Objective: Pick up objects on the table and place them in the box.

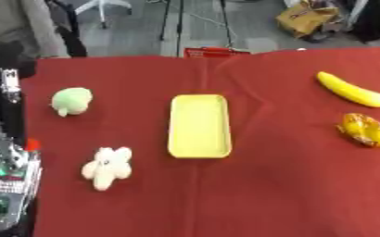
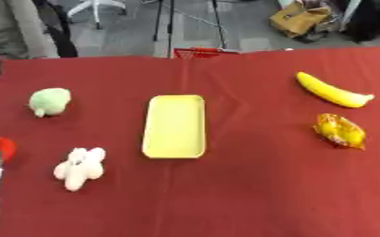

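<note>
A shallow yellow box (image 1: 199, 126) lies open in the middle of the red table. To its left rests a pale green plush (image 1: 71, 101), and nearer the front a white plush (image 1: 107, 168). On the right lie a yellow banana (image 1: 352, 90) and, just in front of it, a crinkled orange-yellow packet (image 1: 365, 130). My left hand (image 1: 11, 178) shows as a silver and black shape with green lights at the lower left edge, left of the white plush and apart from it. My right hand is out of sight.
The red cloth (image 1: 290, 185) has a fold running up from the box's far end. Beyond the table's far edge stand a red item (image 1: 213, 51), stand legs, and a brown bag (image 1: 307, 17) on the floor. A black and silver rig (image 1: 3, 92) stands at the left edge.
</note>
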Controlling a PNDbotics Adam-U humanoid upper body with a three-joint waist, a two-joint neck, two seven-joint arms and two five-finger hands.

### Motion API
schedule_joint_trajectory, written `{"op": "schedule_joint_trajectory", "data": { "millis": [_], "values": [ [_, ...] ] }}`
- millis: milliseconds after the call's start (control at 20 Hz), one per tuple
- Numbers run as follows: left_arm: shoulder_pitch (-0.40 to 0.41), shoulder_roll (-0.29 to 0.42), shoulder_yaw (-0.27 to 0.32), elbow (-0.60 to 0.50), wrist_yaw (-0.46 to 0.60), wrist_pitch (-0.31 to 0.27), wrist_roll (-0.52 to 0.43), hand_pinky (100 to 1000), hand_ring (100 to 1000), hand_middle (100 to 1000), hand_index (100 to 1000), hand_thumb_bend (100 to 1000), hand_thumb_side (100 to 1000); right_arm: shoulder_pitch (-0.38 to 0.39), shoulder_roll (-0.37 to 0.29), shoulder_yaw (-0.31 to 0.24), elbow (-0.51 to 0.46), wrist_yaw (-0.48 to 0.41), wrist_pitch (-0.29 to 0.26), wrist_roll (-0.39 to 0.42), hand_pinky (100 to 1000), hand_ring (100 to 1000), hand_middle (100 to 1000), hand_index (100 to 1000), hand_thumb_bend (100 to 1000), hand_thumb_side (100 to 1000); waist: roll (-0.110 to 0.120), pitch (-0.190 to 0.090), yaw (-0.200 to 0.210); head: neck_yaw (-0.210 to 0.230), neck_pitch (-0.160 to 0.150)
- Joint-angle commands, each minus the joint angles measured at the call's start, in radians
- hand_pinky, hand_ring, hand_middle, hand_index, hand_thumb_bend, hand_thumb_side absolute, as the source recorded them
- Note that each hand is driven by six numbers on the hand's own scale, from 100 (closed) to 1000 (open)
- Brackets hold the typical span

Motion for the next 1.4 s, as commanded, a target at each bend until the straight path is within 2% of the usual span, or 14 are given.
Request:
{"op": "schedule_joint_trajectory", "data": {
  "millis": [50, 300, 500, 800, 850, 900, 950, 1000, 1050, 1100, 1250, 1300, 1350, 1400],
  "values": [
    [-0.012, 0.019, -0.001, -0.019, -0.004, 0.002, 0.0, 671, 643, 715, 764, 659, 912, -0.009, -0.02, -0.008, -0.024, -0.007, -0.002, 0.0, 617, 725, 779, 840, 100, 702, 0.012, 0.007, 0.0, 0.004, 0.005],
    [-0.015, 0.028, 0.003, -0.015, -0.026, 0.016, -0.005, 672, 643, 712, 760, 671, 906, -0.008, -0.019, -0.007, -0.024, -0.006, 0.001, 0.004, 618, 724, 779, 841, 100, 701, 0.012, 0.007, 0.0, 0.008, 0.005],
    [-0.021, 0.06, 0.008, 0.0, -0.083, 0.054, -0.02, 671, 639, 710, 761, 709, 874, -0.005, -0.02, -0.007, -0.024, -0.004, 0.005, 0.01, 618, 724, 779, 844, 100, 699, 0.014, 0.006, -0.001, 0.013, 0.002],
    [-0.027, 0.108, 0.012, 0.035, -0.172, 0.122, -0.048, 671, 636, 710, 764, 762, 825, -0.004, -0.021, -0.005, -0.024, 0.001, 0.015, 0.027, 619, 718, 782, 850, 100, 694, 0.014, 0.006, -0.003, -0.002, -0.025],
    [-0.026, 0.114, 0.013, 0.041, -0.193, 0.137, -0.057, 676, 639, 706, 763, 789, 782, -0.004, -0.021, -0.006, -0.024, 0.002, 0.016, 0.029, 619, 717, 782, 851, 100, 694, 0.014, 0.006, -0.003, -0.002, -0.026],
    [-0.026, 0.121, 0.014, 0.048, -0.222, 0.156, -0.074, 676, 639, 706, 763, 789, 782, -0.004, -0.021, -0.007, -0.024, 0.002, 0.017, 0.03, 619, 717, 782, 851, 100, 694, 0.014, 0.005, -0.004, -0.001, -0.028],
    [-0.026, 0.126, 0.012, 0.053, -0.248, 0.173, -0.096, 683, 636, 697, 762, 827, 730, -0.004, -0.021, -0.007, -0.024, 0.003, 0.017, 0.03, 619, 715, 781, 851, 100, 694, 0.014, 0.005, -0.004, 0.0, -0.029],
    [-0.027, 0.132, 0.006, 0.057, -0.274, 0.188, -0.132, 683, 636, 697, 762, 827, 730, -0.004, -0.021, -0.008, -0.024, 0.003, 0.018, 0.03, 619, 715, 781, 851, 100, 694, 0.015, 0.005, -0.004, 0.0, -0.03],
    [-0.028, 0.136, -0.005, 0.058, -0.291, 0.197, -0.178, 685, 620, 679, 758, 857, 661, -0.004, -0.021, -0.008, -0.024, 0.003, 0.019, 0.03, 619, 715, 782, 851, 100, 694, 0.015, 0.005, -0.005, 0.0, -0.03],
    [-0.03, 0.145, -0.019, 0.061, -0.306, 0.201, -0.247, 685, 620, 679, 758, 857, 661, -0.005, -0.021, -0.007, -0.024, 0.002, 0.02, 0.031, 619, 715, 782, 851, 100, 694, 0.015, 0.005, -0.006, 0.0, -0.03],
    [-0.038, 0.191, -0.064, 0.062, -0.345, 0.201, -0.517, 717, 650, 696, 766, 933, 517, -0.005, -0.023, -0.005, -0.024, 0.002, 0.021, 0.034, 619, 714, 782, 852, 100, 694, 0.015, 0.005, -0.008, 0.002, -0.028],
    [-0.043, 0.218, -0.072, 0.058, -0.367, 0.203, -0.612, 717, 650, 696, 766, 933, 517, -0.004, -0.024, -0.006, -0.024, 0.001, 0.021, 0.034, 619, 714, 782, 852, 100, 694, 0.015, 0.004, -0.008, 0.002, -0.028],
    [-0.047, 0.238, -0.073, 0.05, -0.388, 0.207, -0.689, 740, 681, 711, 775, 1000, 465, -0.004, -0.025, -0.006, -0.024, 0.001, 0.021, 0.035, 618, 713, 782, 852, 100, 694, 0.015, 0.004, -0.008, 0.001, -0.028],
    [-0.049, 0.275, -0.077, 0.046, -0.421, 0.215, -0.759, 740, 681, 711, 775, 1000, 465, -0.003, -0.026, -0.006, -0.024, 0.002, 0.022, 0.035, 618, 713, 782, 852, 100, 694, 0.017, 0.003, -0.008, 0.001, -0.028]
  ]
}}
